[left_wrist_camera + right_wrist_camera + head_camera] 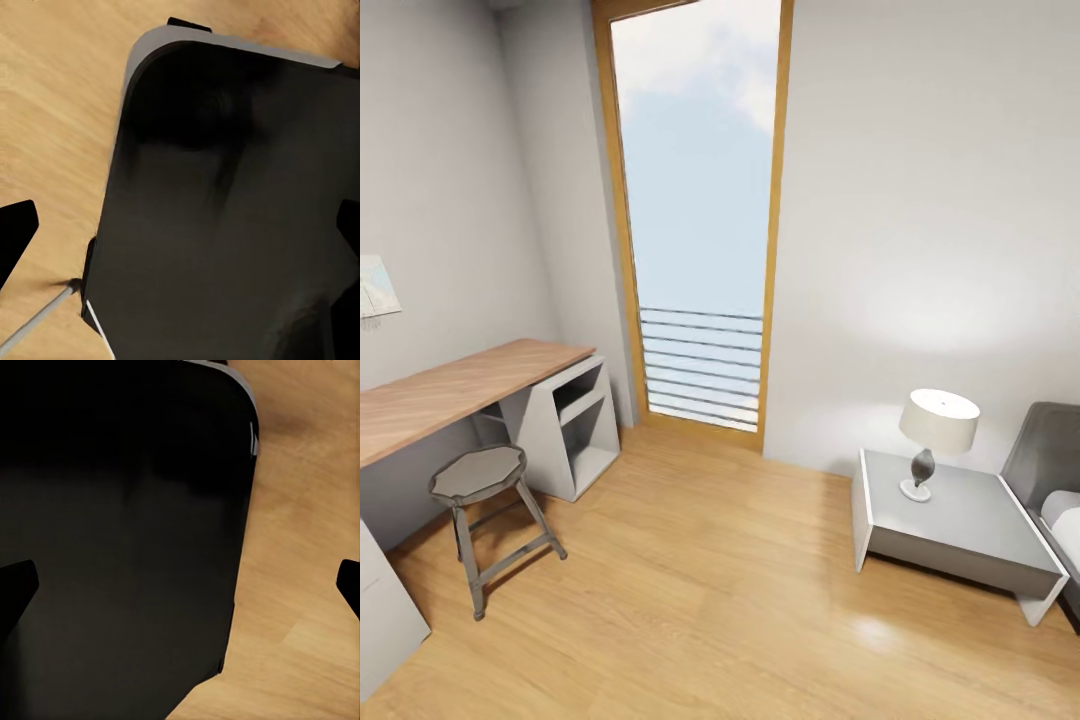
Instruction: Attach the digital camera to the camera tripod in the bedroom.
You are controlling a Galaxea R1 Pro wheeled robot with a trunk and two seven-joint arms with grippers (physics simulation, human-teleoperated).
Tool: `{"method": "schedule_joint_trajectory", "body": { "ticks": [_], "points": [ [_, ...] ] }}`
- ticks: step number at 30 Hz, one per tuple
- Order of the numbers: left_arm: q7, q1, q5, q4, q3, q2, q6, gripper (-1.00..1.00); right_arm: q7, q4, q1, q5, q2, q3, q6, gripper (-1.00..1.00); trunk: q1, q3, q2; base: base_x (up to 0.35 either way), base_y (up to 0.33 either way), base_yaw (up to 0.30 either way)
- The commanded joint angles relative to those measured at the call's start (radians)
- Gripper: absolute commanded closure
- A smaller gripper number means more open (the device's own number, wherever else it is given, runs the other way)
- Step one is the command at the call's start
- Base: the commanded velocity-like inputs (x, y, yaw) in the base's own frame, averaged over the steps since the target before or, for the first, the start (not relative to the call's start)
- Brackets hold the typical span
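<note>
camera and tripod are not among what the head view takes in. both sets of jaws stand wide apart, holding nothing. lower left, a stool [485,500] by the bench [460,390]. searching step, i judge; next, turn to find them.

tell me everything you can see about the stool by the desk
The stool has a round, faceted grey seat that looks worn, on splayed grey legs joined by crossbars low down. It stands upright on the light wood floor, beside the wood-topped desk, its seat just under the desktop's front edge. Nothing rests on the seat, and only the floor appears to touch it.
</note>
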Motion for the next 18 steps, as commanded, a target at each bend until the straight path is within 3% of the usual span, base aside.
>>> {"method": "schedule_joint_trajectory", "body": {
  "ticks": [1, 2, 5, 6, 9, 10, 11, 12, 15, 18],
  "points": [
    [0.001, 0.0, 0.007, -0.011, 0.011, 0.004, 0.001, -1.0, -0.001, 0.0, 0.0, 0.007, 0.0, 0.003, -0.003, -1.0, 0.0, -0.001, 0.0, 0.0, 0.0, 0.0],
    [0.009, 0.0, 0.039, -0.096, 0.025, 0.02, 0.033, -1.0, 0.004, -0.001, 0.0, 0.009, -0.001, 0.001, -0.002, -1.0, 0.0, -0.001, 0.0, 0.0, 0.0, 0.0],
    [0.016, 0.0, 0.064, -0.234, 0.03, 0.036, 0.145, -1.0, 0.009, -0.017, -0.001, 0.013, -0.002, 0.001, 0.009, -1.0, 0.0, -0.001, 0.0, 0.0, 0.0, 0.0],
    [0.019, -0.002, 0.072, -0.371, 0.032, 0.051, 0.291, -1.0, 0.012, -0.068, -0.008, 0.014, -0.006, 0.001, 0.035, -1.0, 0.0, -0.001, 0.0, 0.0, 0.0, 0.0],
    [0.023, -0.003, 0.075, -0.525, 0.033, 0.066, 0.46, -1.0, 0.014, -0.158, -0.033, 0.011, -0.02, 0.001, 0.103, -1.0, 0.0, -0.001, 0.0, 0.0, 0.0, 0.0],
    [0.026, -0.005, 0.075, -0.62, 0.033, 0.074, 0.567, -1.0, 0.015, -0.23, -0.058, 0.009, -0.034, 0.0, 0.179, -1.0, 0.0, -0.001, 0.0, 0.0, 0.0, 0.0],
    [0.036, -0.029, 0.076, -0.743, 0.033, 0.086, 0.707, -1.0, 0.015, -0.346, -0.104, 0.003, -0.058, -0.004, 0.33, -1.0, 0.0, -0.001, 0.0, 0.0, 0.0, 0.0],
    [0.046, -0.064, 0.076, -0.801, 0.034, 0.094, 0.773, -1.0, 0.015, -0.422, -0.143, 0.0, -0.071, -0.007, 0.432, -1.0, 0.0, -0.001, 0.0, 0.0, 0.0, 0.0],
    [0.067, -0.142, 0.078, -0.852, 0.034, 0.1, 0.835, -1.0, 0.014, -0.518, -0.215, -0.007, -0.083, -0.011, 0.549, -1.0, 0.0, -0.001, 0.0, 0.0, 0.0, 0.0],
    [0.093, -0.239, 0.083, -0.868, 0.035, 0.1, 0.868, -1.0, 0.014, -0.578, -0.299, -0.016, -0.089, -0.013, 0.612, -1.0, 0.0, -0.001, 0.0, 0.0, 0.0, 0.0]
  ]
}}
